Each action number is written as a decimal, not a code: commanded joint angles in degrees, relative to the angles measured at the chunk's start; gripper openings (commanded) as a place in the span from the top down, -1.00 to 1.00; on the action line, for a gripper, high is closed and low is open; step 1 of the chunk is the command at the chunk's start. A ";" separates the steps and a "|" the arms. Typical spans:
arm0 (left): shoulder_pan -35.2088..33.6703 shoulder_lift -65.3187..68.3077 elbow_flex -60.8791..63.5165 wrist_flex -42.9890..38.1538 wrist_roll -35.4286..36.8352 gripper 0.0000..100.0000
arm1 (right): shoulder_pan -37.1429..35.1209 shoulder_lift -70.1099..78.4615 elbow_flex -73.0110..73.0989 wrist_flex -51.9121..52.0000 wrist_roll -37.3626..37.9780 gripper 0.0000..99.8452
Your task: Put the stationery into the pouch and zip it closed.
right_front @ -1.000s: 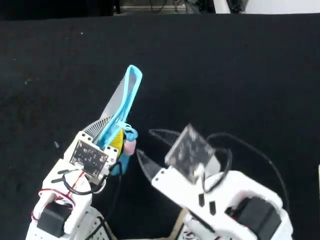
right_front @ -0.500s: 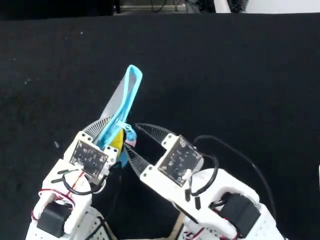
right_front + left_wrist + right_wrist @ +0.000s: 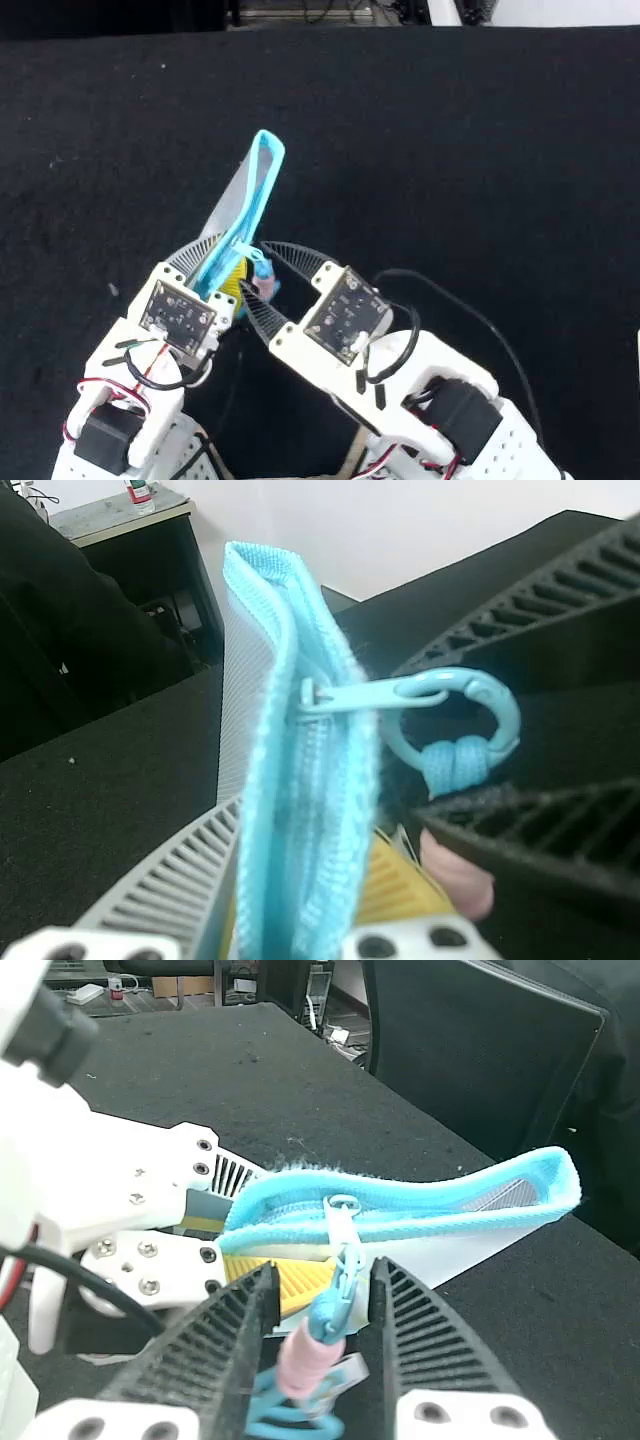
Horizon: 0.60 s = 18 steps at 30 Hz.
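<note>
Moved since a second ago: right gripper (image 3: 252, 265), swung across the black table (image 3: 450, 150) toward the other arm and now at the pouch's near end. Pouch and left arm unchanged.

Item 1, pouch (image 3: 245, 195): pale blue edging, grey mesh side, standing on edge. Its near end is clamped in the left gripper (image 3: 215, 262) and its far end points away from both arms.

Item 2, left gripper: closed on the pouch, with a grey finger (image 3: 170, 880) on one face and a yellow finger (image 3: 395, 890) on the other.

Item 3, zipper pull (image 3: 342, 1220): blue tab with a ring (image 3: 470, 720) and a knotted cord, hanging off the pouch's top edge. A pink piece (image 3: 303, 1355) dangles below it.

Item 4, right gripper: black ribbed fingers (image 3: 215, 1330) held apart, one on each side of the pull and the pink piece. Nothing is gripped, and the pull hangs free in the gap.
</note>
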 commanded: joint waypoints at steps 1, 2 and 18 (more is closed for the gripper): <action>0.04 0.44 4.09 0.44 0.62 0.94 | -0.18 -0.84 -0.92 -0.88 0.44 0.70; 0.04 0.44 4.09 0.44 0.62 0.94 | -0.18 -0.84 -0.84 -0.88 0.44 0.70; -0.04 0.44 4.09 0.44 0.70 0.94 | 8.70 -0.84 -0.57 -4.22 0.53 0.98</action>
